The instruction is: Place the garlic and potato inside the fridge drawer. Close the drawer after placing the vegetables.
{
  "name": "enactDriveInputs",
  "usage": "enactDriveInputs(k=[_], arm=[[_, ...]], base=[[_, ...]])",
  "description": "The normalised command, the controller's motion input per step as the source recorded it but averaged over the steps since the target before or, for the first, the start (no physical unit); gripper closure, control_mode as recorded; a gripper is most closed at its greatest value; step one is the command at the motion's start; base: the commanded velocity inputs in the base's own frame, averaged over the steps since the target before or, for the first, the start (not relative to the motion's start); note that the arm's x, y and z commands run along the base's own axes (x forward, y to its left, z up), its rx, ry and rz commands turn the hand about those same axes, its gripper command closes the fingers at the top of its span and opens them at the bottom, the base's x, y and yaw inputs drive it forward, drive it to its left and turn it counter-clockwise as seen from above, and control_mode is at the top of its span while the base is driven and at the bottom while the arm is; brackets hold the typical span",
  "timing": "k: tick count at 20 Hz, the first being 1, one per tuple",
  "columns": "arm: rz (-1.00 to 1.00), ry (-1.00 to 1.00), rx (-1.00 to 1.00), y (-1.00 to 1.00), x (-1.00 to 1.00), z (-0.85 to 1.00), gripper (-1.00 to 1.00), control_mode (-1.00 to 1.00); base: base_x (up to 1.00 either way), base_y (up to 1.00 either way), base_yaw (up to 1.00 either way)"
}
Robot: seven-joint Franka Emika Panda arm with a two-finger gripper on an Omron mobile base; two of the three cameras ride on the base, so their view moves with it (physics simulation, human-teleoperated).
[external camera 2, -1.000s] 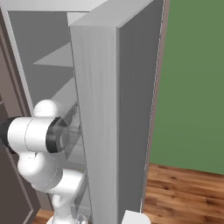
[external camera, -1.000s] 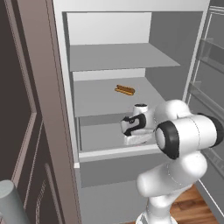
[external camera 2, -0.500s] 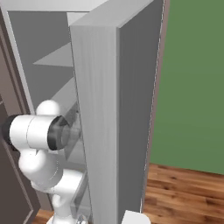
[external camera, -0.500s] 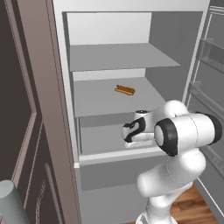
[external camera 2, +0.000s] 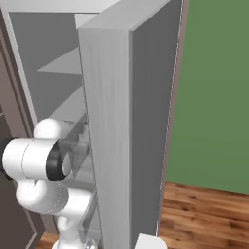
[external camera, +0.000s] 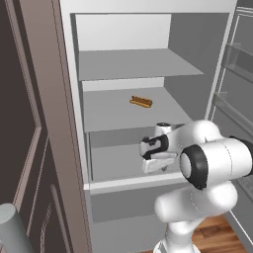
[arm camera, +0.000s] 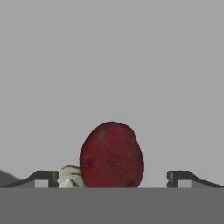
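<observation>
Garlic [arm camera: 69,176] half-hidden behind potato [arm camera: 111,155]

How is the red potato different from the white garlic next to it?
The potato is dark red and smooth; the garlic is cream-white and lumpy. The potato looks much bigger and shows nearly whole, while the garlic peeks out beside it, half hidden. Both lie on the same pale grey floor, between the claw's tips.

An elongated orange-brown item [external camera: 141,102] lies on the fridge's middle shelf [external camera: 108,111], toward its back right. An upper shelf [external camera: 133,64] sits above it. The open fridge door [external camera 2: 124,136] stands beside a green wall [external camera 2: 214,92] over wood flooring [external camera 2: 204,219].
</observation>
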Motion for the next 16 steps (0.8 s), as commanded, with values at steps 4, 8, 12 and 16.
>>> enactDriveInputs(k=[4, 8, 12, 16], arm=[[-0.07, -0.19, 0.02, 0.12, 0.01, 0.92, -1.0, -1.0], [-0.12, -0.29, 0.0, 0.43, -0.46, 0.96, -1.0, -1.0], [-0.16, -0.28, 0.0, 0.85, -0.77, 0.82, -1.0, -1.0], [-0.07, -0.16, -0.01, 1.0, -0.84, 0.89, -1.0, -1.0]], base=[[0.0, 0.0, 0.0], [0.0, 0.0, 0.0], [0.0, 0.0, 0.0], [0.0, 0.0, 0.0]])
